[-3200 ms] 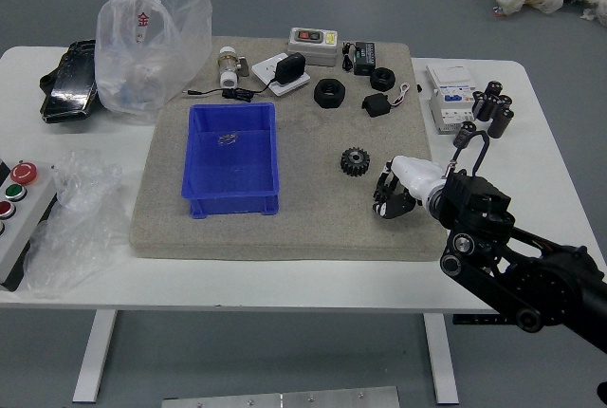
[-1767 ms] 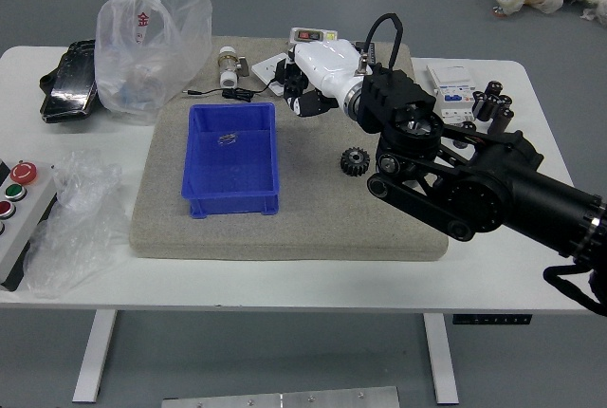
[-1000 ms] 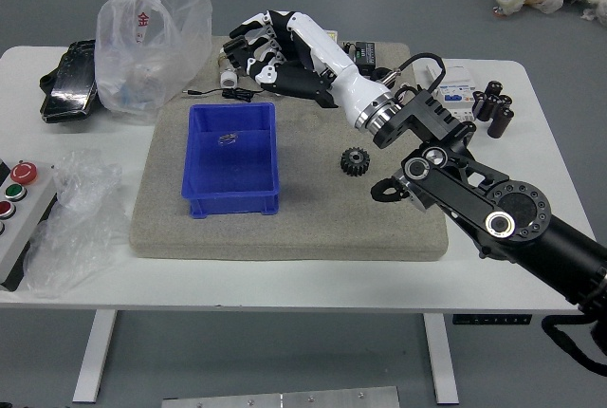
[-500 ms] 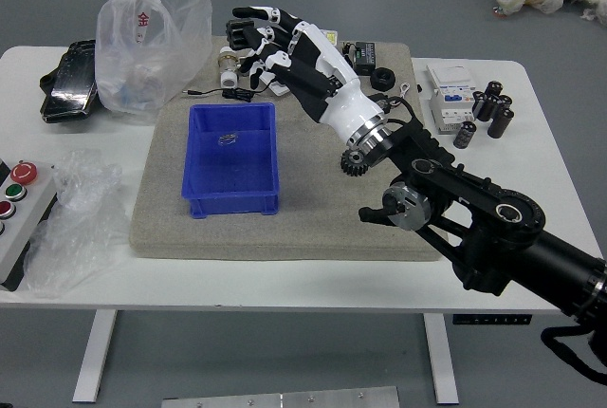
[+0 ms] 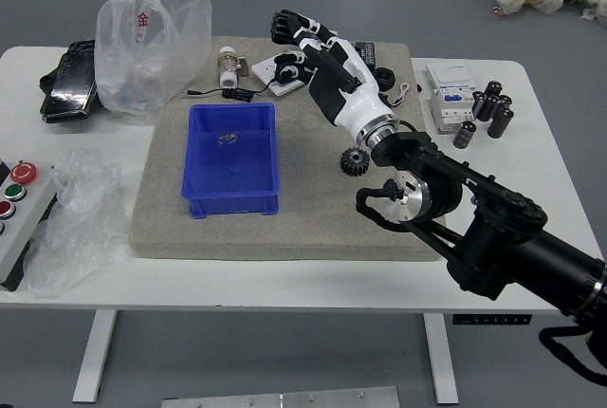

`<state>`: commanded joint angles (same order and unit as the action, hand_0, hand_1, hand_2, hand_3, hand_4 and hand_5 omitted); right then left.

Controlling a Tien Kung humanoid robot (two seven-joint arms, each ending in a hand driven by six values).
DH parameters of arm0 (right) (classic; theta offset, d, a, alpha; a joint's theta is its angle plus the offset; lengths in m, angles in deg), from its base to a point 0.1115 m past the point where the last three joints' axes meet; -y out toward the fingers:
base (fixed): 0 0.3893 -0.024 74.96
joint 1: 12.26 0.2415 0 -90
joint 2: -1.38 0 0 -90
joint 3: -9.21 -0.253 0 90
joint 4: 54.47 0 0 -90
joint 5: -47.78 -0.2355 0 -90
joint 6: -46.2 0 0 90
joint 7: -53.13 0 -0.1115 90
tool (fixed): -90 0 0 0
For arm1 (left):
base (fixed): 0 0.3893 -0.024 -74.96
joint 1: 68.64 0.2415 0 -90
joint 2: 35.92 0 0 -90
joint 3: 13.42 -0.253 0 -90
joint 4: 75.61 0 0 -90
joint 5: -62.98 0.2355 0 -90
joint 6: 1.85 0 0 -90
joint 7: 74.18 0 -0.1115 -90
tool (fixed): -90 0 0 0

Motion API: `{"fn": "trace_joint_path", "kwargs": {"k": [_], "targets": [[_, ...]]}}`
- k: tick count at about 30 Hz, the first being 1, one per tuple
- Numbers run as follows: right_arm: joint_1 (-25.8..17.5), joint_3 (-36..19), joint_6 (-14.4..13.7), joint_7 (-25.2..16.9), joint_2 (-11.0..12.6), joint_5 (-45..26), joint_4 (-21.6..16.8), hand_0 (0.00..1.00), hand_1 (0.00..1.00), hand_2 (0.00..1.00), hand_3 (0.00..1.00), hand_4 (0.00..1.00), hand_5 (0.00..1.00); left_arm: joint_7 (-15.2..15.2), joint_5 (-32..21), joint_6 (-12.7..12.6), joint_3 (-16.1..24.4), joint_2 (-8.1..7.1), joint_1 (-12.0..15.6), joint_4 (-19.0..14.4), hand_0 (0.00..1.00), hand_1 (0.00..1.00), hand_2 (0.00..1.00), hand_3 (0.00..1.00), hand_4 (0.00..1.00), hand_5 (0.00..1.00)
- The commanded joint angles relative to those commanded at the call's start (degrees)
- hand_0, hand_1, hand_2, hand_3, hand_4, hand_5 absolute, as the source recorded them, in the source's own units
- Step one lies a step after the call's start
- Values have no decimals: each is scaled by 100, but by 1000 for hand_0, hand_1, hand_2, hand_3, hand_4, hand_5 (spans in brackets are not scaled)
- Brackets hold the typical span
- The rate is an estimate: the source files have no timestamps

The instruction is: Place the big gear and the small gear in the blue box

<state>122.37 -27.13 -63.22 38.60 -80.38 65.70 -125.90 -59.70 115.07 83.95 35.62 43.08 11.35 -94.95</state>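
Note:
My right hand [image 5: 302,46] is above the mat's back part, fingers mostly curled and pointing left, with nothing visibly grasped. Behind and left of its wrist, the palm hides part of the mat. A black toothed gear [image 5: 355,161] lies flat on the mat, just below the white wrist. A plain black ring [image 5: 384,79] is partly visible right of the hand; whether it is a gear I cannot tell. The blue box [image 5: 230,205] stands left of the toothed gear, with a small metallic item [image 5: 227,139] inside. My left hand is out of view.
A grey mat [image 5: 285,243] covers the table's middle. Behind the box are a white pipe fitting [image 5: 228,68] and a cabled black adapter. Plastic bags [image 5: 156,38] and a button panel [image 5: 27,201] stand left; a white box [image 5: 452,95] and black cylinders [image 5: 498,114] are right.
My right hand swept from the mat's right side to its back left, then came partway back right. Its fingers opened slightly along the way. The toothed gear and blue box have not moved.

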Motion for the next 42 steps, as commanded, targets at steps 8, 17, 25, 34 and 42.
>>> {"fn": "trace_joint_path", "kwargs": {"k": [8,17,25,34,42], "targets": [[243,365,-1010,1266,-153,1773,95,301,388,436,647,467,2,-7,-1,4,-8,0,-9,1,643,548,547,655,658,305],[308,1019,-971,2218,-303,3730,468,322,396,440,656,447,2,9,0,-2,2,-3,-2,-4,643,548,548,656,657,304],[393,1368,-956,2077,-380,5189,493,327,413,486,652,438,2,2,-8,6,-10,-3,-26,-3,643,549,548,655,656,302],[468,1828,-555,2050,-448,5384,691,651,773,829,784,635,262,-8,-68,-15,-34,-33,-20,-5,642,549,547,655,653,301],[530,1961,432,2875,-521,6408,1072,848,911,950,934,797,428,-23,-86,-13,-57,-20,-24,-1,642,549,547,654,651,302]]}}
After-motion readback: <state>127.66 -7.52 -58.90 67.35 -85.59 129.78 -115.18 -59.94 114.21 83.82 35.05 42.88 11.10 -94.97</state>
